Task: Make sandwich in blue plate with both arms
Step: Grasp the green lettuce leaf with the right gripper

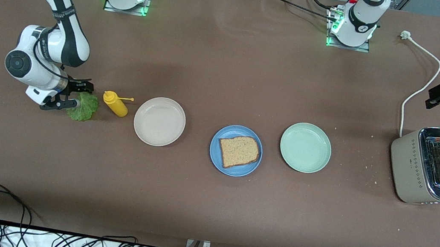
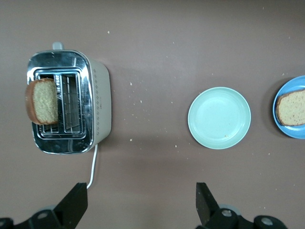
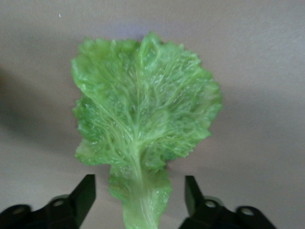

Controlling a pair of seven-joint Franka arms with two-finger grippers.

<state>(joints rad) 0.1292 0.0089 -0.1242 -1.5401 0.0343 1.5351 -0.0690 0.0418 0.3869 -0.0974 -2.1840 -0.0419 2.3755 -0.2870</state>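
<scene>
Bread point(image 1: 239, 151) lies on the blue plate point(image 1: 215, 157). Right end effector point(image 3: 138, 195) straddles the limp, tearable lettuce leaf point(image 3: 143, 119), fingers parted around its firmer stem, the best hold. Left end effector point(image 2: 141, 202) waits open above the worktop point(image 1: 208, 208).

Desk point(image 1: 226, 77) plain brown. Blue plate point(image 1: 215, 157), brown bread slice point(image 1: 239, 151) with darker crust. Lettuce leaf point(image 3: 143, 119) bright green, pale-veined. Beige plate point(image 1: 159, 121); pale green plate point(image 1: 305, 147); yellow bottle point(image 1: 115, 103); cream-and-chrome toaster point(image 1: 416, 168).

Two white, rounded robot arms point(image 1: 48, 43) with black joint bands, black cables, green-lit bases, red buttons.
</scene>
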